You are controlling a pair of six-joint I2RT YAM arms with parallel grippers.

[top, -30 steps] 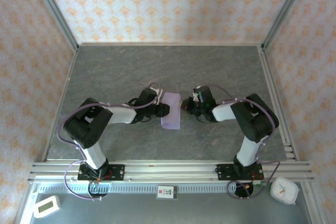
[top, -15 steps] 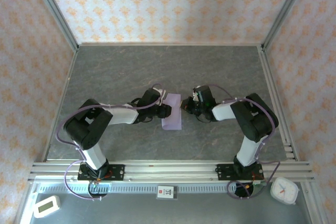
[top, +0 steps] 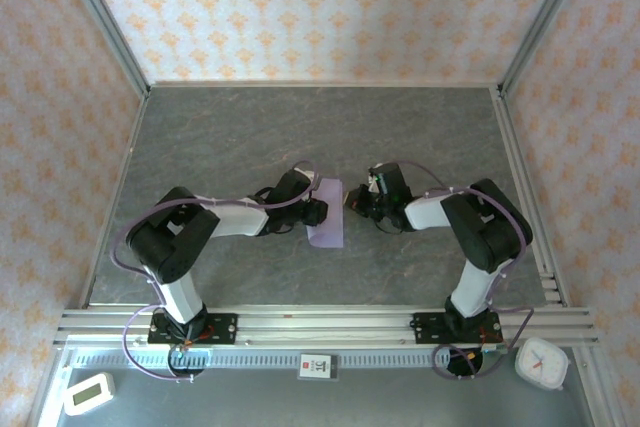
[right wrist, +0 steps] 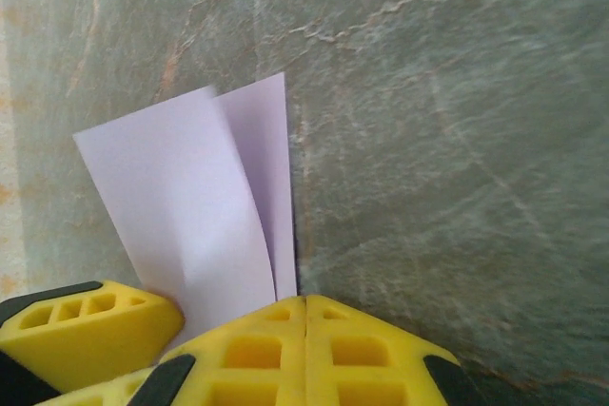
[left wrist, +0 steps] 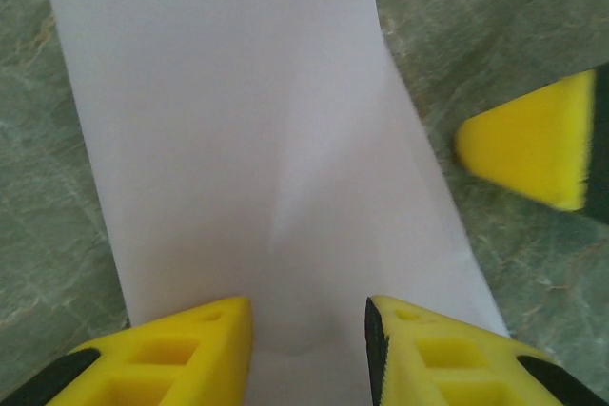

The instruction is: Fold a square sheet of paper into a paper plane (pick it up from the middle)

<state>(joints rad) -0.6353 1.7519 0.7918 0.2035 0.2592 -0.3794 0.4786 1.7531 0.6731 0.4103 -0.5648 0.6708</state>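
Comparing with a second ago: finds the left gripper (left wrist: 309, 316) edged a little further onto the lilac sheet of paper (left wrist: 238, 140), the left forearm swung slightly away from its base. Finds the right gripper (right wrist: 304, 306) unmoved and the sheet in nearly the same spot.

Reaches in low from the left, elbow bent and raised, forearm nearly level, wrist pointing across at the other arm. Mirrors that on the right, forearm stretched low toward the centre.

Holds the left fingers apart by a modest gap, gripping nothing, with the sheet's near edge lying under and between them and the rest spreading straight ahead of the tips. Presses the right fingers fully together with nothing between them, tips just beside the sheet's edge and seemingly apart from it in the left wrist view.

Lies folded over on the grey table (top: 300, 137), between the two grippers, upper layer bowing up slightly along a soft centre crease.
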